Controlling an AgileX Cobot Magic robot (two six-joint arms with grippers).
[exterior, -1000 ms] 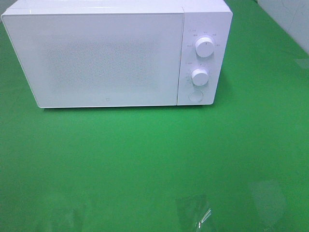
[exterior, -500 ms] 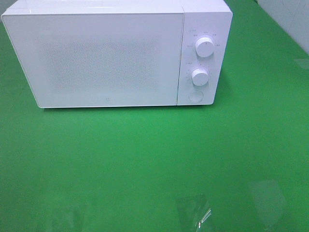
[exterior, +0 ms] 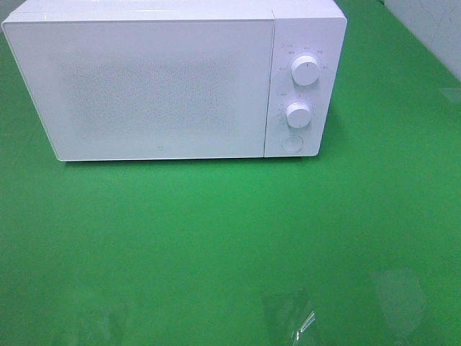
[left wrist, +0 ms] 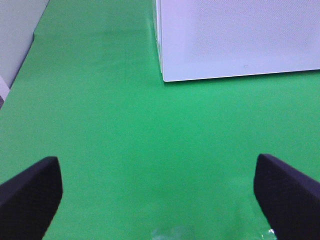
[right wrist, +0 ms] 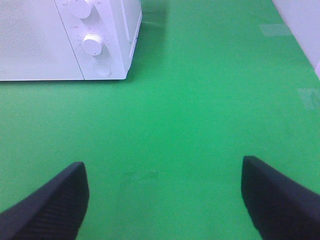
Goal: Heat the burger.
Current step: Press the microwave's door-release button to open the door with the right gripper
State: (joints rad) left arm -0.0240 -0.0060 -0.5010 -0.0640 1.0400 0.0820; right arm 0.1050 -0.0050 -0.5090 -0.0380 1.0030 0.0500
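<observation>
Left wrist view: the left gripper (left wrist: 157, 165) hangs over bare green table (left wrist: 125, 125) with its two dark fingers (left wrist: 30, 195) spread wide and nothing between them. The right wrist view shows the right gripper (right wrist: 162, 165) likewise, fingers (right wrist: 280, 200) far apart and empty. Neither gripper appears in the exterior high view.

In that view the nearest feature is a small transparent patch (exterior: 302, 324), glinting at the lower edge right of centre. Beyond it lies open green surface. A white microwave (exterior: 158, 155) fills the upper part of the frame from the left edge to right of centre. Its frosted door (exterior: 144, 86) is shut. On the panel at the microwave's right side are an upper knob (exterior: 306, 71), a lower knob (exterior: 298, 113) beneath it, and a round button (exterior: 291, 143) at the bottom.

The burger appears in no view. Whether it sits behind the opaque door cannot be told.

Step in hand, as judged: both arms are parked well short of the oven, between actions. If the burger is inside, the next move calls for the right gripper to cross the table to the panel, close squarely on a knob and turn it without slipping. If not, the round button, probably the door release, needs a centred press first.
</observation>
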